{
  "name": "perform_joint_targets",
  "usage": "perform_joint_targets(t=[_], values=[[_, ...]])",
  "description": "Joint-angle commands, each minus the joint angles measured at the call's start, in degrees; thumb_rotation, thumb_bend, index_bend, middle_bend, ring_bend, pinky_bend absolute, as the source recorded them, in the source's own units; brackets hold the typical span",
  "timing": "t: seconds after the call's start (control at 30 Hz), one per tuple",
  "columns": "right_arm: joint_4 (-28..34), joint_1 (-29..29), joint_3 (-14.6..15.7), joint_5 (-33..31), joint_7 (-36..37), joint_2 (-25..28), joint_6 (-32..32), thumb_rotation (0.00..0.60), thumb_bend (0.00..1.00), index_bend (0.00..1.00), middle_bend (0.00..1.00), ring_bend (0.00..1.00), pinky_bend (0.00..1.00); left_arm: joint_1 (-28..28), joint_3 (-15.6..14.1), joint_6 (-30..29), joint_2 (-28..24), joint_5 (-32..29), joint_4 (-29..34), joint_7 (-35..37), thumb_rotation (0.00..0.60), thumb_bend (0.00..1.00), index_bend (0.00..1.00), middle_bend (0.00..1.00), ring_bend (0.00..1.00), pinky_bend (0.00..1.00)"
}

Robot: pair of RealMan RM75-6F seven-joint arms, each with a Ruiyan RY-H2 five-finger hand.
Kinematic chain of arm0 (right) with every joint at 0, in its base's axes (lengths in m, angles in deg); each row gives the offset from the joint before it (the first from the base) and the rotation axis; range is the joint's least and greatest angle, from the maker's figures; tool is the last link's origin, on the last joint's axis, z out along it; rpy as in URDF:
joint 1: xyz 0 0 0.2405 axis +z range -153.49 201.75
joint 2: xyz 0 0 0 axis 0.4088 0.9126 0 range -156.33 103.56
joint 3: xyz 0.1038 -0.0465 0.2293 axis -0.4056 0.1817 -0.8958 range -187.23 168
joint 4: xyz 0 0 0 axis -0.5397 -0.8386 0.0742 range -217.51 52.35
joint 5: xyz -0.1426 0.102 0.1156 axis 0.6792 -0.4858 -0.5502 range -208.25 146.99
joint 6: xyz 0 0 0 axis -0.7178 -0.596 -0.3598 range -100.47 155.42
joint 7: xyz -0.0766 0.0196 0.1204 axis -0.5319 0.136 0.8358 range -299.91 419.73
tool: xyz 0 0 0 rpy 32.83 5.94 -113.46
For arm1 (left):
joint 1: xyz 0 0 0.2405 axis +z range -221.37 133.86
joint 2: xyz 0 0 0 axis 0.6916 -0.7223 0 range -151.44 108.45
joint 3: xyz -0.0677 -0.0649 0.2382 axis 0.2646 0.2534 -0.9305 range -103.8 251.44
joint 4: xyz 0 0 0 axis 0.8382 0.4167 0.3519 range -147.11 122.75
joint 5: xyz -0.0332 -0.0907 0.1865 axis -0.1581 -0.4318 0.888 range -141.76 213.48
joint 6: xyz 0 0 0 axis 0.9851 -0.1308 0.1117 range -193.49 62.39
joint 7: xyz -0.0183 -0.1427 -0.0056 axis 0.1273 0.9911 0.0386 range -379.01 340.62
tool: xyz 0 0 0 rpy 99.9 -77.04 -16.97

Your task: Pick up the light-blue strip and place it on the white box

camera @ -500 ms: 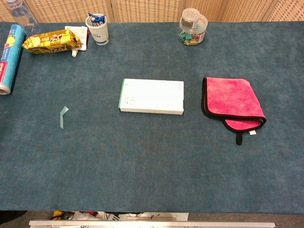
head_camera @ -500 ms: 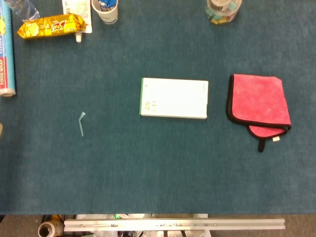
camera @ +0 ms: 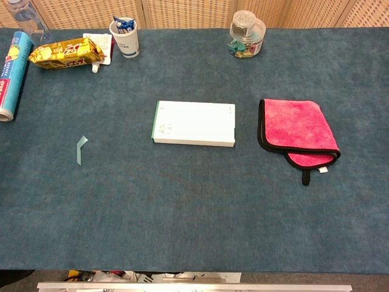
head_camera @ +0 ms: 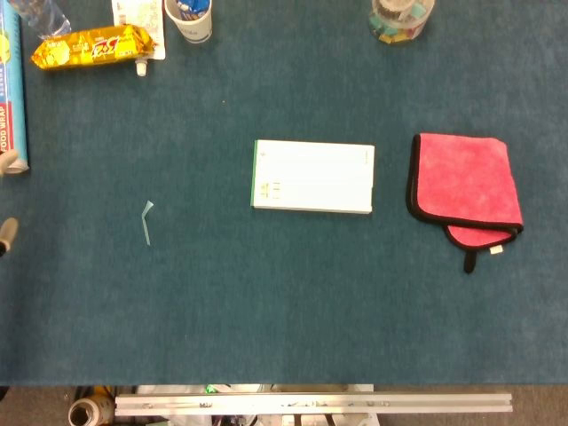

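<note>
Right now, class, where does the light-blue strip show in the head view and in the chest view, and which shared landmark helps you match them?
Head view: the light-blue strip lies on the blue table cover, left of centre, apart from everything.
Chest view: the strip lies left of centre, nearer the left edge.
Shared landmark: the white box lies to its right in both views.

Folded pink cloth (camera: 298,130), right side of blue worktop (camera: 194,207). Far edge: clear jar (camera: 247,33), paper cup (camera: 124,36), yellow snack packet (camera: 65,53). Far left: food-wrap roll (camera: 12,76).
</note>
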Motion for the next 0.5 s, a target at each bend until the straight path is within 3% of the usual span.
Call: perform_joint_targets(t=[0.03, 0.17, 0.33, 0.5], values=[[0.56, 0.48, -0.58, -0.29, -0.19, 0.59, 0.22, 0.600, 0.19, 0.27, 0.39, 0.34, 0.38, -2.00, -0.20, 1.19, -0.35, 2.72, -1.69, 2.24, 0.600, 0.30, 0.20, 0.32, 0.33, 0.38], [1.38, 1.15, -1.31, -0.69, -0.37, 1.39, 0.64, 0.600, 0.19, 0.27, 0.39, 0.34, 0.38, -5.49, -1.22, 4.25, -0.72, 7.06, -3.89, 5.76, 0.600, 0.30, 0.26, 0.50, 0.52, 0.61], [2.11, 1.60, -1.41, -1.03, -0.91, 1.86, 1.30, 0.600, 0.19, 0.27, 0.39, 0.34, 0.38, -10.72, -3.21, 9.84, -0.54, 12.11, -6.58, 10.30, 0.600, 0.30, 0.35, 0.83, 0.84, 0.81], [2.62, 1.62, -1.15, -1.52, -1.44, 2.00, 1.73, 0.600, 0.19, 0.27, 0.39, 0.34, 0.38, -15.44, -4.84, 14.38, 0.85, 15.74, -9.10, 12.84, 0.600, 0.30, 0.39, 0.95, 0.95, 0.89]])
